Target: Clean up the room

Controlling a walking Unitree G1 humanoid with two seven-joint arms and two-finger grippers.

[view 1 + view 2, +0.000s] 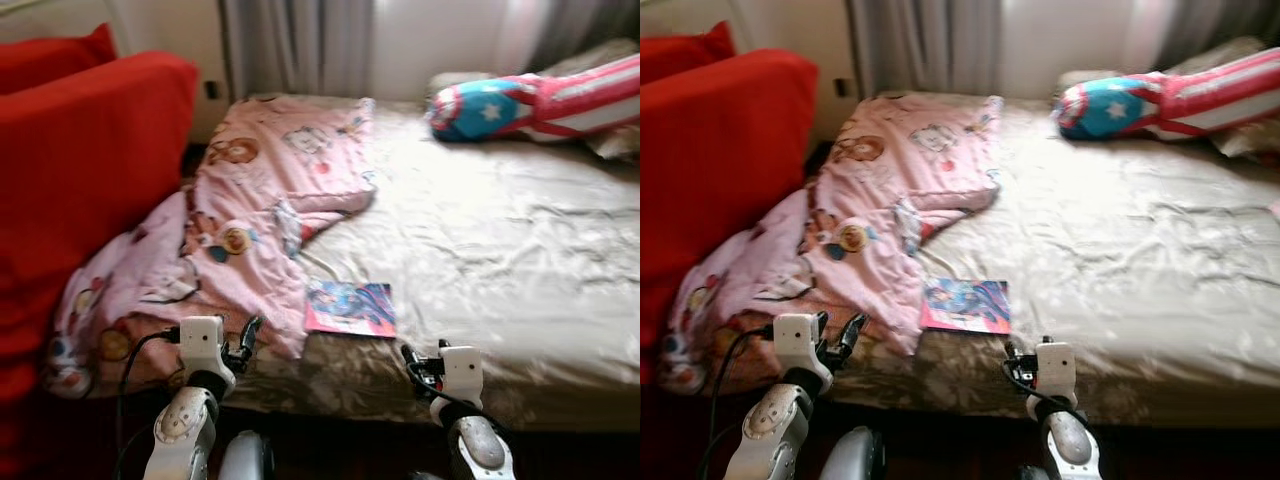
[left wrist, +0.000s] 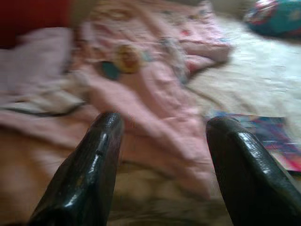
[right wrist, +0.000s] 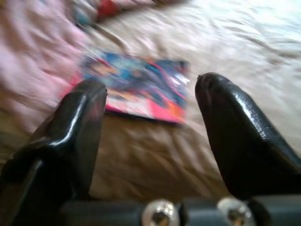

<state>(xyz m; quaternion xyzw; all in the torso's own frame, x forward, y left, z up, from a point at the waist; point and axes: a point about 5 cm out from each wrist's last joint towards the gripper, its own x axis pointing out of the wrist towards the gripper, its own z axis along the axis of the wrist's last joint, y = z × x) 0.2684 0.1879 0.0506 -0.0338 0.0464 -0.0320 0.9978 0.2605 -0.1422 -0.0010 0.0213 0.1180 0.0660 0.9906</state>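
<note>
Beige bed (image 1: 520, 270) is faced, its book (image 1: 350, 308) lying flat at the near edge beside the pink blanket (image 1: 270, 200). Right gripper (image 3: 150, 136), jaws spread and empty, is judged nearer, the book just left and beyond; left gripper (image 2: 162, 155) is likewise spread

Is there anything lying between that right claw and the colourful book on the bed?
Nothing visible. The right gripper, jaws open, points at the book across bare beige bedsheet. The pink blanket lies beside the book, toward the robot's left, not in the path.

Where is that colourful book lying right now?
The flat colourful book lies on the beige bed sheet near the bed's front edge, just right of the pink cartoon-print blanket.
</note>
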